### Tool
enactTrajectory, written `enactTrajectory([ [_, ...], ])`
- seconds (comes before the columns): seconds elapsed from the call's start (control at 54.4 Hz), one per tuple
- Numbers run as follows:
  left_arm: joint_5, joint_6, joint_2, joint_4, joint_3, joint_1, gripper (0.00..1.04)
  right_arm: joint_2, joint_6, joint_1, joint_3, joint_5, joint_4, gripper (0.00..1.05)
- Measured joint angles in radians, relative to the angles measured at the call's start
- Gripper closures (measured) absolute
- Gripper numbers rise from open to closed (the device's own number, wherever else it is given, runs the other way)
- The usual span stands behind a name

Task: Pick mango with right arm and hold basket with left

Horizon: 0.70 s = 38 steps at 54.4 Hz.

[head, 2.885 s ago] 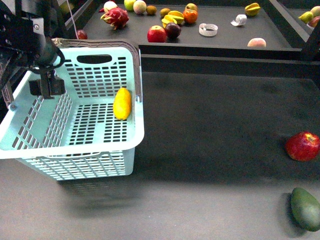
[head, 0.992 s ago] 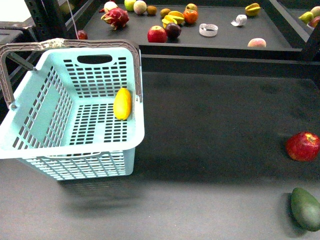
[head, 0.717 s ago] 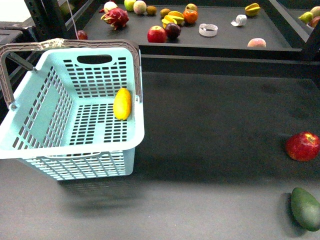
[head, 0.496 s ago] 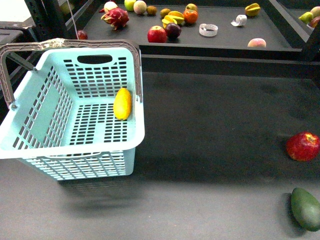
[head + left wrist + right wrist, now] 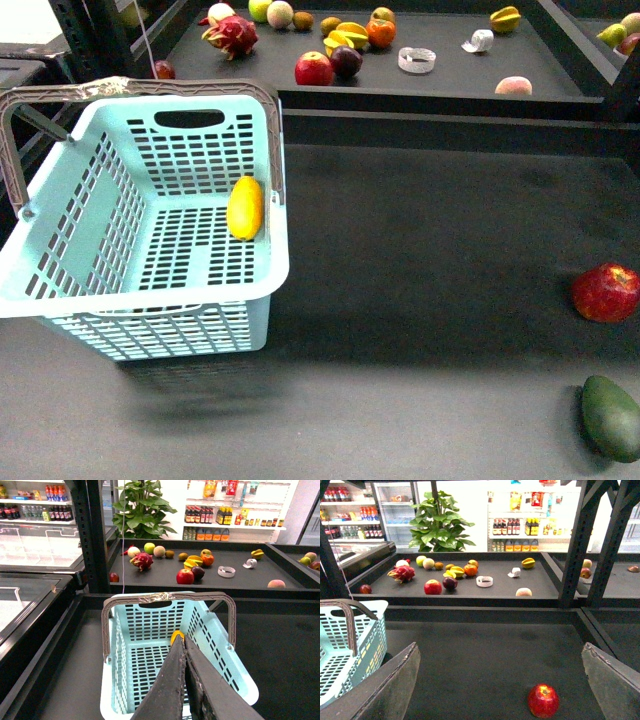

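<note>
The yellow-orange mango [image 5: 245, 207] lies inside the light turquoise basket [image 5: 60, 290], against its right wall; its tip shows in the left wrist view [image 5: 176, 636]. The basket stands on the dark table at the left, one brownish-grey handle [image 5: 150, 88] raised; it also shows in the left wrist view [image 5: 115, 680] and the right wrist view [image 5: 340, 655]. Neither arm shows in the front view. My left gripper [image 5: 184, 645] is shut and empty, held above and in front of the basket. My right gripper [image 5: 500, 680] is open and empty, high above the table.
A red apple [image 5: 606, 292] and a dark green oval fruit [image 5: 611, 417] lie at the table's right; the apple also shows in the right wrist view [image 5: 543, 700]. A raised back shelf [image 5: 440, 75] holds several fruits, a starfruit [image 5: 505, 17] among them.
The left arm, which was over the basket's left side 2.9 s ago, has left the front view. Basket, mango and the other fruits have not moved.
</note>
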Motion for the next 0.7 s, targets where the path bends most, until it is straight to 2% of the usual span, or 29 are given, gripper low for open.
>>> enactTrajectory([
  [0.147,0.0,0.0,-0.041,-0.041,0.0,0.0,1.03,0.0,0.0,0.0,0.0,0.0,0.0,0.08],
  [0.221,0.0,0.0,-0.153,-0.187,0.0,0.0,1.03,0.0,0.0,0.0,0.0,0.0,0.0,0.08],
  [0.257,0.0,0.0,-0.184,-0.208,0.0,0.0,1.03,0.0,0.0,0.0,0.0,0.0,0.0,0.08],
  [0.643,0.0,0.0,-0.211,-0.217,0.0,0.0,1.03,0.0,0.0,0.0,0.0,0.0,0.0,0.08],
  [0.698,0.0,0.0,-0.211,-0.217,0.0,0.0,0.95,0.0,0.0,0.0,0.0,0.0,0.0,0.08],
])
